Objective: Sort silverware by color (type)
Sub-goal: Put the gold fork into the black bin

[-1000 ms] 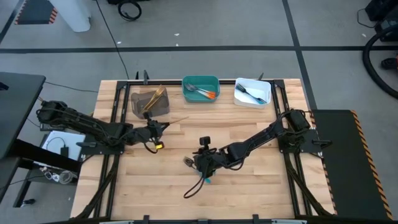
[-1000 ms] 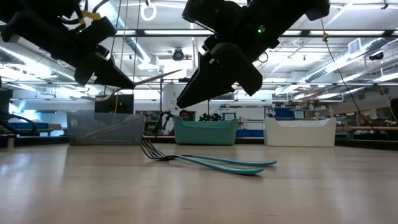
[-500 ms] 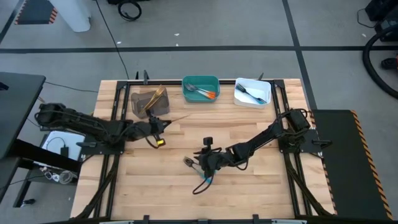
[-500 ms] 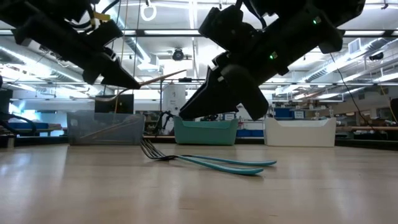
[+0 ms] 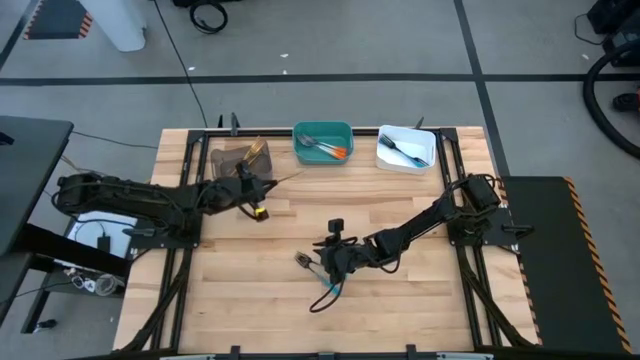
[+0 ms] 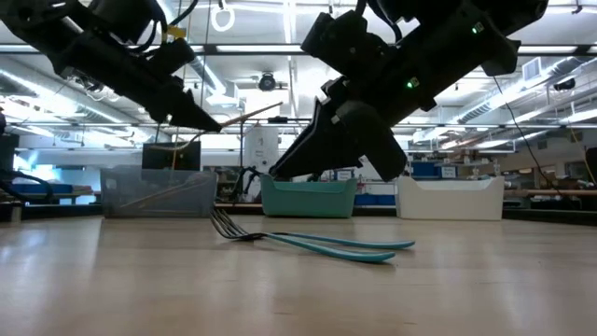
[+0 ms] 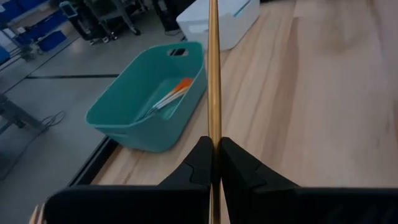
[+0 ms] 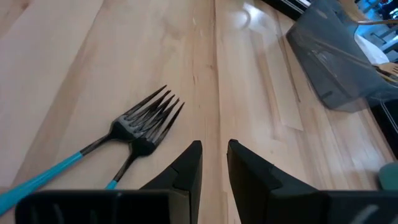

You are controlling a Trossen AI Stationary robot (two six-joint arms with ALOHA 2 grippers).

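Note:
My left gripper (image 5: 252,188) is shut on a slim gold-coloured utensil (image 5: 285,178) and hovers beside the grey bin (image 5: 240,165), which holds other gold pieces (image 5: 256,150). In the left wrist view the gold stem (image 7: 214,68) runs straight ahead past the fingers. Two dark forks with blue handles (image 5: 318,278) lie flat side by side on the table's middle. My right gripper (image 8: 214,152) is narrowly open and hangs just above their heads (image 8: 146,121), clear of them in the low view (image 6: 280,171). My left gripper pinches the gold utensil's stem (image 7: 214,134) between its two fingers, which lie along the stem. The utensil is lifted clear of the table and sticks out ahead of the fingertips, rising slightly toward its free end (image 6: 277,106).
The teal bin (image 5: 322,130) with orange-handled pieces (image 7: 177,90) and the white bin (image 5: 407,133) with dark forks stand along the far edge, right of the grey bin. Bare wooden table (image 5: 420,290) lies around the two forks.
My left gripper has carried the gold utensil toward the table's far edge, closer to the grey bin, still shut on it. My right gripper sank a little lower over the two forks, then stayed. The forks have not moved.

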